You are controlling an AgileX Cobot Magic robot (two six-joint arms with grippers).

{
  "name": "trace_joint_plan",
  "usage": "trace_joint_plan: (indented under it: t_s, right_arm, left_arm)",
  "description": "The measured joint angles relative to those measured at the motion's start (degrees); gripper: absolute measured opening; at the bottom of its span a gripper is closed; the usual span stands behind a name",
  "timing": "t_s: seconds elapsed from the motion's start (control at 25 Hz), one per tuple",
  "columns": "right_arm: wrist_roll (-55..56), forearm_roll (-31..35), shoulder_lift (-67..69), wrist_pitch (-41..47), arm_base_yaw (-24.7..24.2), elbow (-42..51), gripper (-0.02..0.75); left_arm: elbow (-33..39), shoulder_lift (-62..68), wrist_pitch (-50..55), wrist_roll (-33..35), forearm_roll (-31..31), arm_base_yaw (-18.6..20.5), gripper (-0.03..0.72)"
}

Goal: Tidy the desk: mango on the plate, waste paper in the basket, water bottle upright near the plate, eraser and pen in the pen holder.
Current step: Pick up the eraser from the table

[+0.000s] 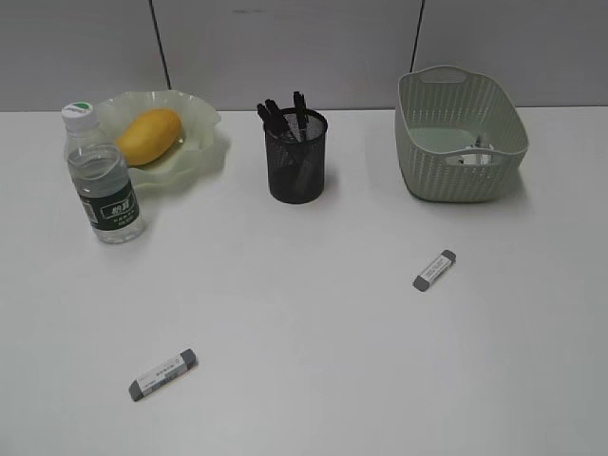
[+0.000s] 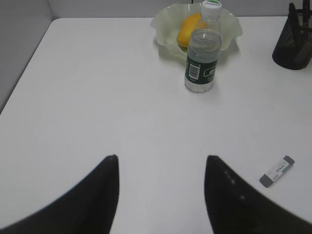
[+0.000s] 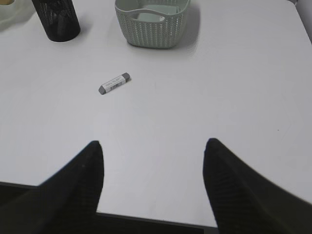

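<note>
Nothing legible. Bottle label: dark green, white print plus a barcode in the left wrist view, too small to read. Both erasers have sleeves with grey print or barcode marks, also too blurred to read.

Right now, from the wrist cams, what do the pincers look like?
Only the fingers show. The left pincer has two black, tapering, curved fingers, smooth and slightly glossy. The right pincer has two black fingers of the same shape, with a fine knurled texture. No cables, markings or arm links are visible; neither arm appears in the exterior view.
</note>
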Motion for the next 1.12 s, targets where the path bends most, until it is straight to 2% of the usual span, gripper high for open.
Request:
trace_joint_plan:
  t_s: [0.28, 0.6, 1.12]
  right_arm:
    - [0.0, 0.1, 0.0, 0.0, 0.0, 0.0, 0.509]
    - [0.0, 0.1, 0.0, 0.0, 0.0, 0.0, 0.508]
    - [0.0, 0.1, 0.0, 0.0, 0.0, 0.0, 0.508]
  left_arm:
    - [0.0, 0.0, 0.0, 0.0, -1.6, 4.8, 0.391]
    - [0.0, 0.0, 0.0, 0.0, -2.0, 5.0, 0.330]
    - [0.0, 0.0, -0.2, 0.0, -2.3, 5.0, 0.307]
